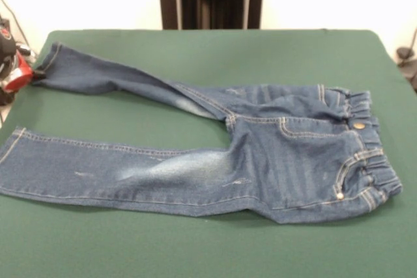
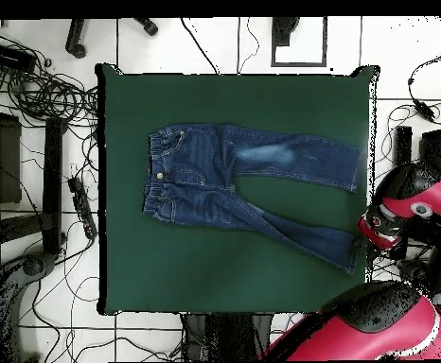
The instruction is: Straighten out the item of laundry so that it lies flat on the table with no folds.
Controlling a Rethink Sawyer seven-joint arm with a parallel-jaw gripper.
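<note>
Only a red and black part of the arm [image 1: 16,69] shows at the table's [image 1: 208,252] edge, touching one leg cuff. Whether the gripper is open I cannot tell. Spread mid-table, the jeans [image 1: 260,161] lie with legs apart.

The robot arm [image 2: 395,284] is built of bulky rounded shells in glossy red with black sections. One joint [image 2: 409,210] has a red housing, a pale grey band and a small round cap. A red and black part [image 1: 13,69] shows at the front view's left edge.
</note>
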